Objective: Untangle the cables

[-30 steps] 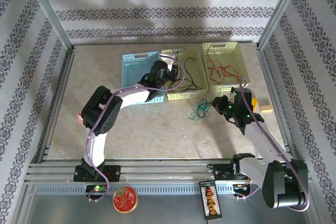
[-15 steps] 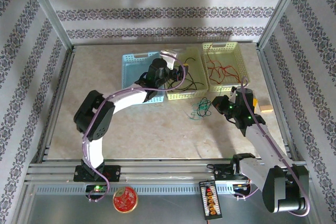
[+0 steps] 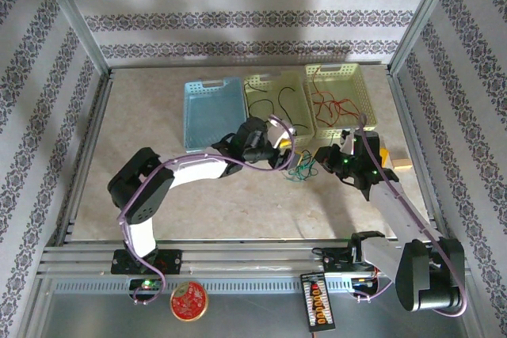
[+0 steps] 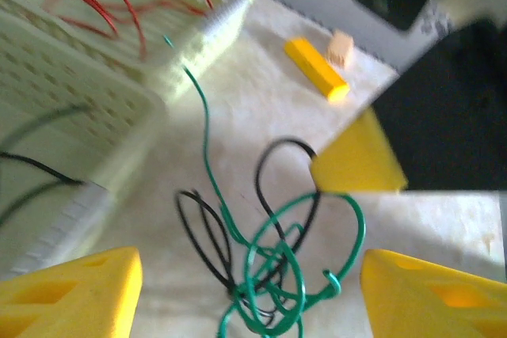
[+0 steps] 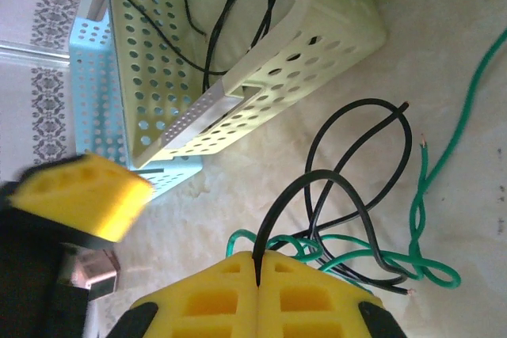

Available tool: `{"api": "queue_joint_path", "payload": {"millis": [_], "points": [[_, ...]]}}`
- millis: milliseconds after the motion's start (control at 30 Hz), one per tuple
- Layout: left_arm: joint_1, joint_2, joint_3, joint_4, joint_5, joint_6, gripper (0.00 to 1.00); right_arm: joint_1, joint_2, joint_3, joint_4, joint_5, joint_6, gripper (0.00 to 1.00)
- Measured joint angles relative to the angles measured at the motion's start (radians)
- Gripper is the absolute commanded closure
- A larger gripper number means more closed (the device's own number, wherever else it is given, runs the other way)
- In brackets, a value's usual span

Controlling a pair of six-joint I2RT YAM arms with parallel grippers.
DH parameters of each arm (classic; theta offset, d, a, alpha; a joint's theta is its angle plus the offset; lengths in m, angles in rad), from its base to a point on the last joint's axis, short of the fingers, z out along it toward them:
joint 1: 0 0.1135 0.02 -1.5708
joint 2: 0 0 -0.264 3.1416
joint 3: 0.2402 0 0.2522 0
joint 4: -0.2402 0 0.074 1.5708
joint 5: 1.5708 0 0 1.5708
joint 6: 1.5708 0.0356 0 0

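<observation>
Table [image 3: 198, 187] space toward the far edge carried three baskets in a row: a blue basket [image 3: 210, 112] on the left, a middle basket [image 3: 273, 78] and a right basket [image 3: 337, 69], both pale yellow-green. Loose black strands [image 3: 273, 100] lay in the middle basket and red cables [image 3: 333, 107] in the right one. The left arm [image 3: 198, 165] reached across from the near left corner, and the right arm [image 3: 396, 203] came up from the near right corner. Between them, right of the table's middle and just nearer than the two pale baskets, lay the tangle of cables [image 3: 301, 165]. The left claw [image 3: 283, 156] stood at the tangle's left side with its fingers [image 4: 71, 290] wide apart and holding nothing; from its wrist, the knot of green cable [image 4: 207, 156] and black cable [image 4: 257, 176] lay on the table between and just beyond the fingertips. The right claw [image 3: 321, 156] sat at the tangle's right side, pressed together on the black cable [image 5: 348, 108], whose strand ran straight into the seam between its pads [image 5: 301, 298]. The green cable [image 5: 463, 96] curled loose under that loop. A yellow block [image 4: 317, 69] and a small wooden block [image 4: 341, 47] lay together near the right edge.
</observation>
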Motion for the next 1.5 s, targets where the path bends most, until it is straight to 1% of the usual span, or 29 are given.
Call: {"api": "queue_joint_path", "payload": {"millis": [33, 67, 133, 233, 267, 300, 400, 467, 567, 667, 867, 1000, 1133, 1333, 1500], "points": [[-0.006, 0.016, 0.004, -0.006, 0.008, 0.001, 0.35, 0.000, 0.002, 0.002, 0.001, -0.010, 0.000, 0.96], [-0.010, 0.034, 0.011, -0.012, 0.018, 0.004, 0.41, 0.000, 0.004, 0.003, 0.001, -0.018, 0.000, 0.96], [-0.013, 0.064, 0.025, -0.014, 0.031, 0.005, 0.57, 0.000, 0.006, 0.005, 0.001, -0.031, 0.001, 0.96], [-0.013, 0.097, 0.043, -0.013, 0.039, -0.002, 0.86, 0.000, 0.006, 0.008, 0.002, -0.041, 0.001, 0.96], [-0.013, 0.103, 0.047, -0.013, 0.036, -0.006, 0.98, 0.000, 0.005, 0.010, 0.002, -0.041, 0.002, 0.96], [-0.012, 0.110, 0.047, -0.012, 0.033, -0.014, 1.00, -0.005, 0.005, 0.012, 0.002, -0.042, 0.004, 0.96], [-0.011, 0.120, 0.045, 0.000, 0.024, -0.034, 1.00, -0.013, 0.003, 0.016, 0.000, -0.043, 0.004, 0.96], [-0.006, 0.117, 0.026, 0.044, 0.013, -0.059, 1.00, -0.019, -0.003, 0.016, -0.010, -0.037, 0.005, 0.95], [0.010, 0.105, -0.037, 0.114, -0.010, -0.103, 1.00, -0.041, -0.023, 0.016, -0.031, -0.013, 0.008, 0.95], [0.034, 0.082, -0.109, 0.145, -0.036, -0.140, 1.00, -0.069, -0.044, 0.016, -0.063, 0.026, 0.015, 0.95], [0.060, -0.032, -0.232, 0.171, -0.102, -0.171, 1.00, -0.131, -0.142, 0.000, -0.129, 0.153, 0.052, 0.95], [0.073, -0.124, -0.309, 0.179, -0.157, -0.174, 1.00, -0.172, -0.241, -0.025, -0.188, 0.267, 0.080, 0.95], [0.084, -0.184, -0.383, 0.180, -0.209, -0.174, 1.00, -0.200, -0.317, -0.042, -0.259, 0.373, 0.103, 0.95], [0.086, -0.256, -0.478, 0.180, -0.291, -0.177, 1.00, -0.236, -0.337, -0.045, -0.368, 0.493, 0.126, 0.94], [0.087, -0.345, -0.546, 0.179, -0.377, -0.183, 1.00, -0.265, -0.322, -0.045, -0.432, 0.561, 0.127, 0.94]]}}
